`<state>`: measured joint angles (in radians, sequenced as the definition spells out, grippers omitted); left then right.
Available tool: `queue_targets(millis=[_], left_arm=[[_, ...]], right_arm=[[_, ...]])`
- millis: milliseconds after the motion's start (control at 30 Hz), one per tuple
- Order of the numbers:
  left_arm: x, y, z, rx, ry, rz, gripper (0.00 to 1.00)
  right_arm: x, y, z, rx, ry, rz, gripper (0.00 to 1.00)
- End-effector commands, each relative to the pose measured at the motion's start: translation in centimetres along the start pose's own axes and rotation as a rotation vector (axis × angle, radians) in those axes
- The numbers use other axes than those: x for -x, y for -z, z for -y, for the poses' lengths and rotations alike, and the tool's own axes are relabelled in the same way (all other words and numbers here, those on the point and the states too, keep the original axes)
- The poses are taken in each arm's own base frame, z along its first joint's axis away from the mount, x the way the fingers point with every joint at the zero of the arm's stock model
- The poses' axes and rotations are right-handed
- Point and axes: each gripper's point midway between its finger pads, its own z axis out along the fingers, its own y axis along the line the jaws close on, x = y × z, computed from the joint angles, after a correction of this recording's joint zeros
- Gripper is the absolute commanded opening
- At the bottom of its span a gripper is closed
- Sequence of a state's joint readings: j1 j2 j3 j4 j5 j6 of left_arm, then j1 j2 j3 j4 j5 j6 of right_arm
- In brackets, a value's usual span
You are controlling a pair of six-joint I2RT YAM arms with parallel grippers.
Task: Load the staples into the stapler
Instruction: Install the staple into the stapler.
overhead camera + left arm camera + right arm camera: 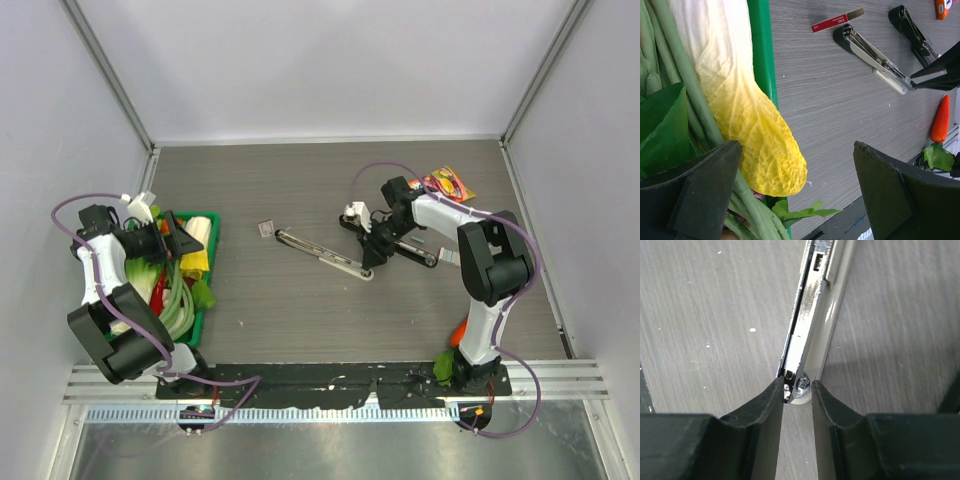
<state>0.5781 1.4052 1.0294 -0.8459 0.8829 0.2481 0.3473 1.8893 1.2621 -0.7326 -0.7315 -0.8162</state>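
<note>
The right gripper (pixel 797 388) is partly open, its two dark fingers at the very tip of the opened stapler (pixel 810 330). Neither pad is pressed against the shiny metal rail or the pale base. The left gripper (pixel 180 238) is spread as wide as it goes, holds nothing, and hangs over the left side of the table (pixel 300 180).

Below it sits a green tray (pixel 760 50) piled with a yellow-white cabbage leaf (pixel 740 100) and long green stalks (pixel 675 75). Only the left wrist view shows these up close. From above they are a jumble behind the arm.

The stapler lies slantwise mid-table, and a second, black stapler (pixel 912 32) lies just beyond it, near the right arm. The overhead view alone shows most of the orange-red snack packet (pixel 448 184) at the far right. An orange carrot (pixel 940 119) lies near the right arm's base.

The staples (pixel 265 229) — a tiny box — lie flat on the table just beside the stapler's hinge end, well away from the tip. The box's red label shows only in the left wrist view.
</note>
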Motion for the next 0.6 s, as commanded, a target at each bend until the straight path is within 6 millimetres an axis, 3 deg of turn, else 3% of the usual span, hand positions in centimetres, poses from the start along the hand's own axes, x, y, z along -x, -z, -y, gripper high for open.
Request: queue_targets(millis=[0, 200, 300, 333, 433, 567], left_arm=[[0.3, 0.4, -0.3, 0.018, -0.020, 0.006, 1.00], [0.4, 0.5, 0.3, -0.004, -0.026, 0.010, 1.00], [0.5, 0.7, 0.8, -0.024, -0.033, 0.018, 1.00], [0.5, 0.8, 1.1, -0.028, -0.038, 0.021, 1.00], [0.7, 1.2, 1.8, -0.043, -0.052, 0.032, 1.00], [1.1, 1.8, 2.8, -0.057, -0.083, 0.049, 1.00]], right_arm=[[1.4, 1.2, -1.8, 0.045, 0.083, 0.021, 0.36], [2.2, 4.3, -0.6, -0.059, 0.060, 0.063, 0.42], [2.3, 7.3, 3.1, -0.279, -0.039, 0.108, 0.42], [3.1, 9.3, 4.7, -0.401, -0.066, 0.146, 0.42], [2.3, 13.4, 7.4, -0.621, -0.150, 0.177, 0.43], [-0.1, 16.1, 8.0, -0.769, -0.192, 0.136, 0.44]])
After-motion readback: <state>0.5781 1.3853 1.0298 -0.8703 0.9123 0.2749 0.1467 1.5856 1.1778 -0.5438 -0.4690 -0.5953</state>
